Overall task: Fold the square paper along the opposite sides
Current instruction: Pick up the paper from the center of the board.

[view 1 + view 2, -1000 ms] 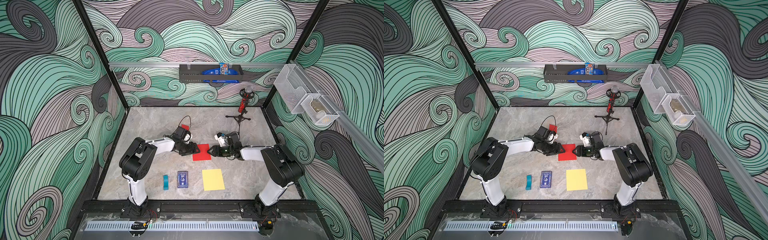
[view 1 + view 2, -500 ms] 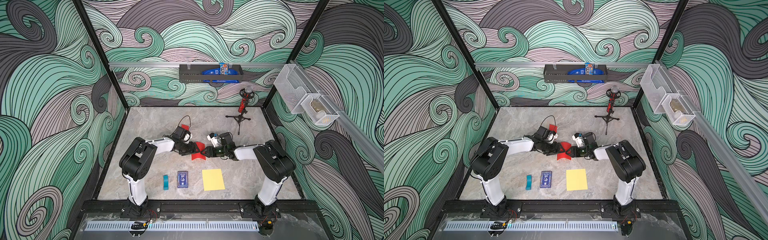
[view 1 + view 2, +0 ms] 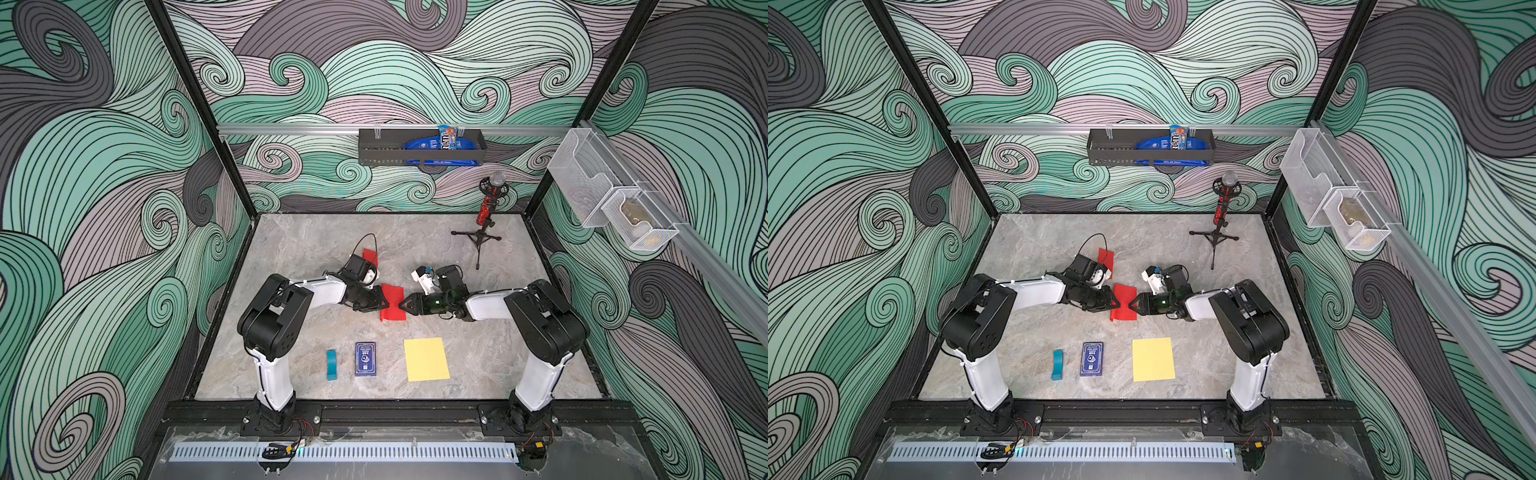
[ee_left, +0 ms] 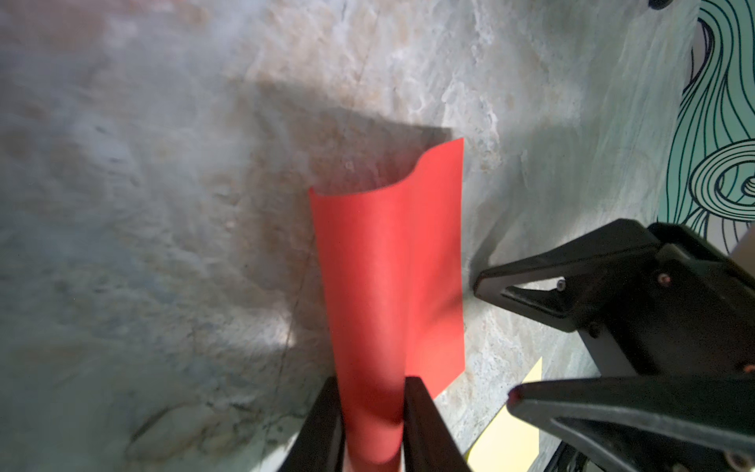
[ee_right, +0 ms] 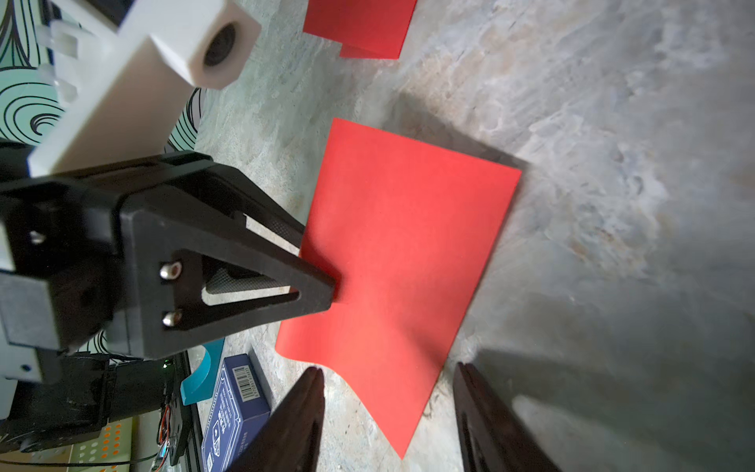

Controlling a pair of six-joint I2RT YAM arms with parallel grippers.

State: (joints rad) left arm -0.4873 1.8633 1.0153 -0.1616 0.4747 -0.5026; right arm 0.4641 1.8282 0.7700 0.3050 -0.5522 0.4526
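The red square paper [image 3: 393, 305] [image 3: 1124, 302] lies mid-table between both arms. Its left side is lifted and curled up off the table [image 4: 388, 265]. My left gripper [image 3: 383, 300] [image 4: 369, 384] is shut on that curled edge, with red paper filling the gap between its fingers. The right wrist view shows the same grip, with the left gripper [image 5: 318, 261] meeting the paper [image 5: 408, 229] at its side edge. My right gripper [image 3: 401, 306] [image 5: 387, 367] stands open at the opposite edge, and one corner of the paper pokes between its fingers without touching them.
Near the front lie a yellow paper [image 3: 426, 359], a blue card box [image 3: 365, 358] and a teal piece [image 3: 331, 365]. A folded red paper [image 3: 370, 255] lies behind the left wrist. A microphone tripod [image 3: 482, 237] stands at the back right.
The paper lay flat a second ago. My right gripper slid left against it, the paper's left side buckled upward, and my left gripper closed on that raised edge.
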